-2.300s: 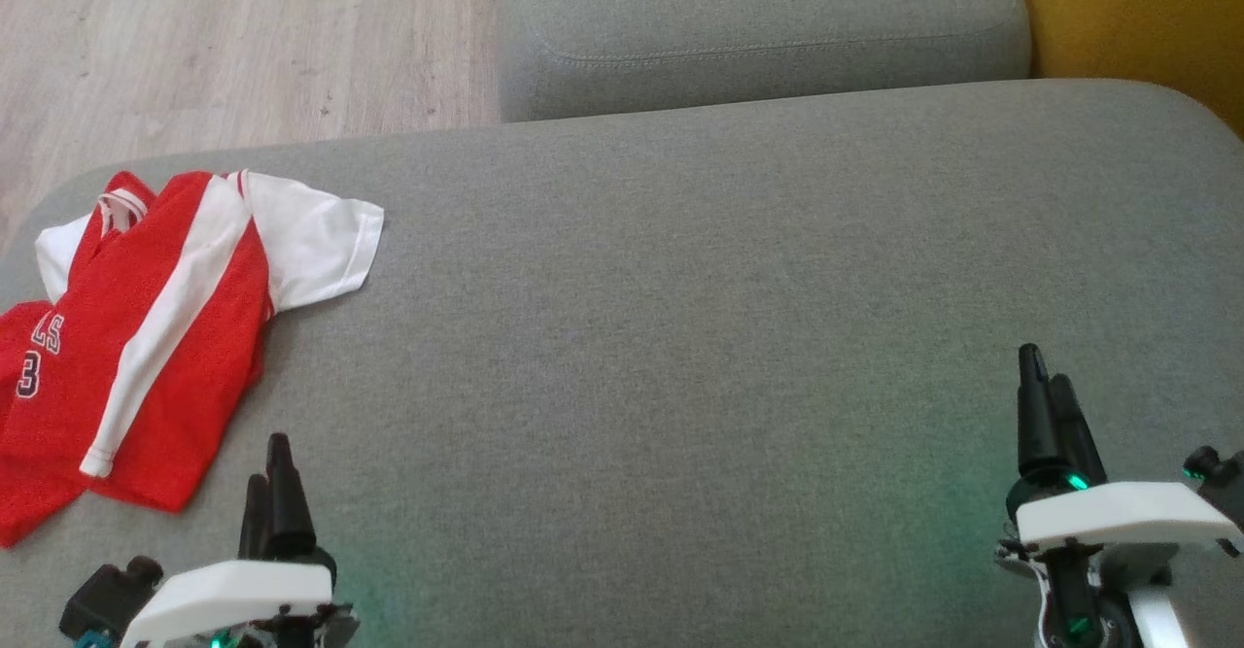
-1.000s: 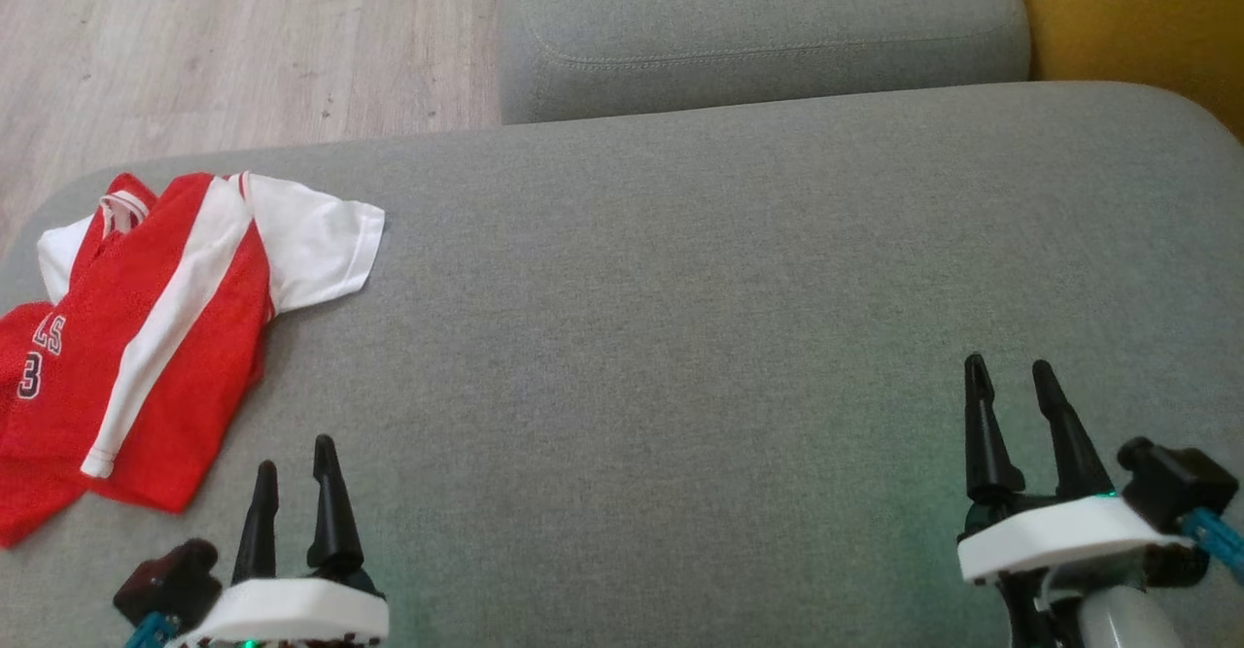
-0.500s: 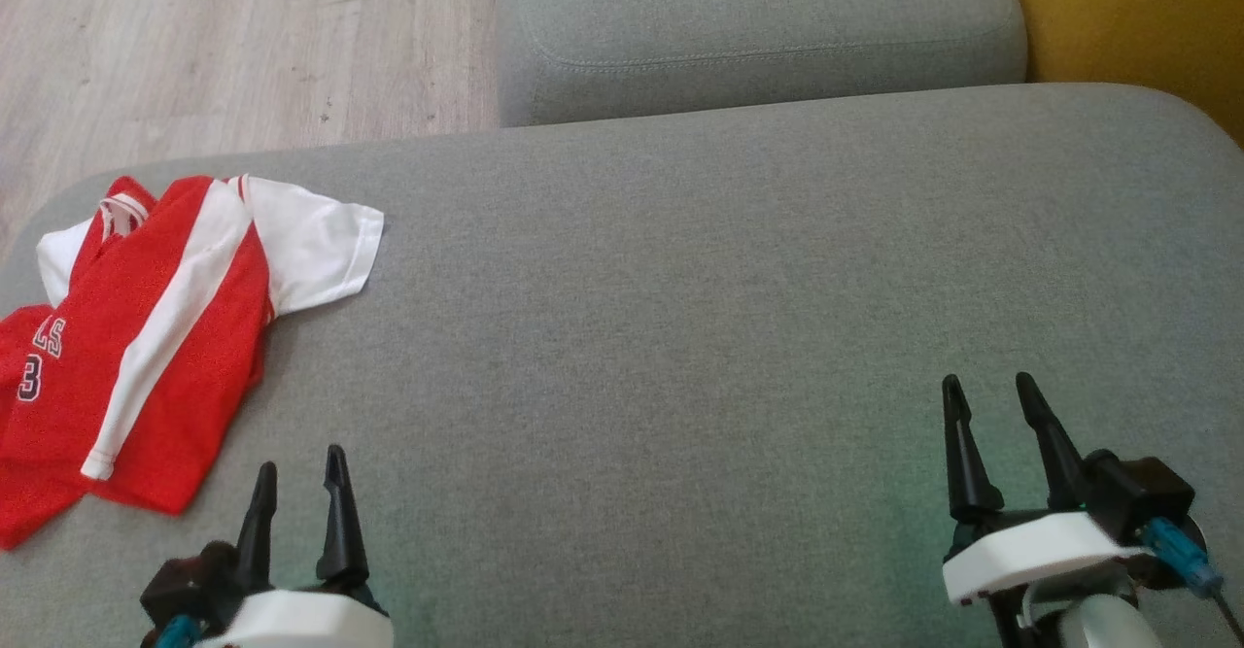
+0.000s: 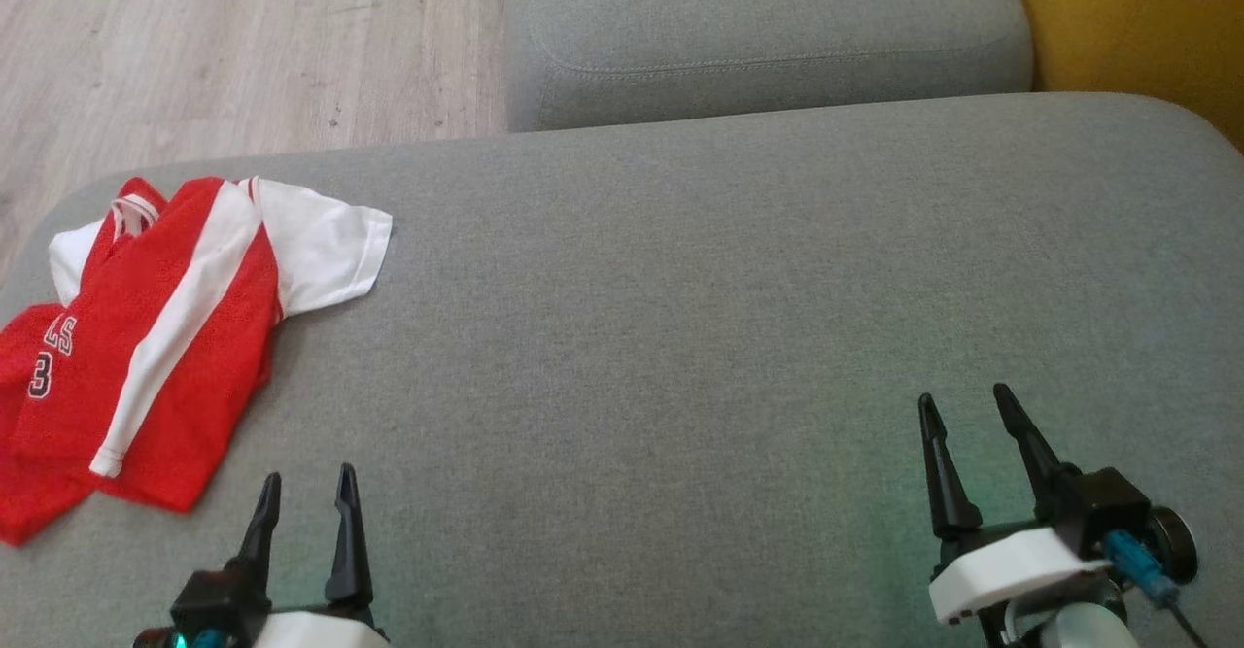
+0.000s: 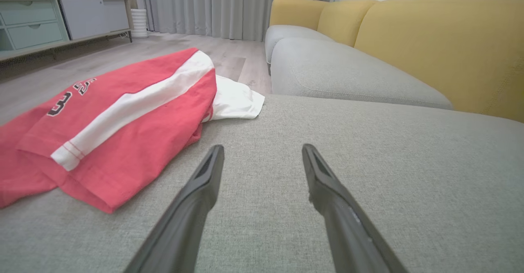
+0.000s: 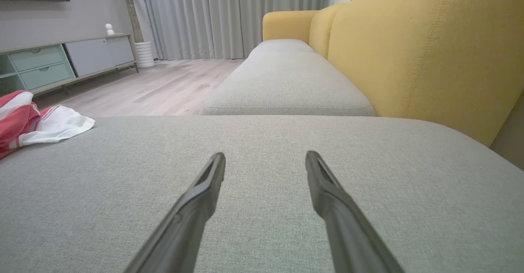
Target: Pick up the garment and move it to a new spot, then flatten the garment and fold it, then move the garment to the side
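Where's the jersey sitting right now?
In the head view the red-and-white jersey lies at the left end of the grey seat cushion, just ahead and left of the open left hand, apart from it.

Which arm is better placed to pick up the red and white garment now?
Left. The left pincer is open and close beside the garment; the right pincer is far across the cushion.

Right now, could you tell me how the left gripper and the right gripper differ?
The left gripper is near the jersey, whose hem lies just to its left, while the right gripper is far from it, over bare cushion. In the head view the right gripper reaches further up the picture than the left gripper. Both are open, hold nothing and point the same way along the cushion.
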### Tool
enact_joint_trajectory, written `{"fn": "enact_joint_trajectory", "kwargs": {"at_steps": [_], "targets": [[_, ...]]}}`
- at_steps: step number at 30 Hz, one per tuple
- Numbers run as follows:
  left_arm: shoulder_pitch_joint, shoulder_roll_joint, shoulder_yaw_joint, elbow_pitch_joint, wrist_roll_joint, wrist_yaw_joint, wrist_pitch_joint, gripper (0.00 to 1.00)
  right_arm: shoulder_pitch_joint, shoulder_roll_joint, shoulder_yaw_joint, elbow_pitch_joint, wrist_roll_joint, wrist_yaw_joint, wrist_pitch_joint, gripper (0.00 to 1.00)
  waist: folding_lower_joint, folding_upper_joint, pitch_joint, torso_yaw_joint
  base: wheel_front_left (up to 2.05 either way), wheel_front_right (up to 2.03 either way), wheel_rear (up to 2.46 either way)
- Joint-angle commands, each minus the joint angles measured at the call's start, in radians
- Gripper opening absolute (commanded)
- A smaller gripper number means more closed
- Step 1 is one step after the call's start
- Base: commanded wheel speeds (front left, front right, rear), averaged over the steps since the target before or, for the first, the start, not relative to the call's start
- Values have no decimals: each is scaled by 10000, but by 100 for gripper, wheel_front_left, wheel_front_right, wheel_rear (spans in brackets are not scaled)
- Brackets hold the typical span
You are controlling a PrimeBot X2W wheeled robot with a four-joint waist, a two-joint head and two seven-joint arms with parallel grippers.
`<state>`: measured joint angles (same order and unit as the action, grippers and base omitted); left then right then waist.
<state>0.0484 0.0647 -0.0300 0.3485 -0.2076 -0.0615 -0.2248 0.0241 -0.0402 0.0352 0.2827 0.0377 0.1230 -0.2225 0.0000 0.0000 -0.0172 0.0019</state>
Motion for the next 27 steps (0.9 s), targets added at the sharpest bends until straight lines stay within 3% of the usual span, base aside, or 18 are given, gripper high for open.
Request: {"fn": "enact_joint_trajectory", "kwargs": {"at_steps": [1, 8, 27], "targets": [[-261, 151, 362, -305, 433, 67, -213, 100, -302, -96, 265, -269, -391, 74, -236, 100, 0, 0, -18, 11, 0, 0, 0], [-226, 149, 469, -284, 1021, 68, -369, 100, -256, -101, 248, -132, -642, 77, -392, 100, 0, 0, -57, 14, 0, 0, 0], [-281, -52, 853, -15, 332, -102, -369, 100, -237, -100, 195, 327, 267, 77, -393, 100, 0, 0, -75, -18, 0, 0, 0]]}}
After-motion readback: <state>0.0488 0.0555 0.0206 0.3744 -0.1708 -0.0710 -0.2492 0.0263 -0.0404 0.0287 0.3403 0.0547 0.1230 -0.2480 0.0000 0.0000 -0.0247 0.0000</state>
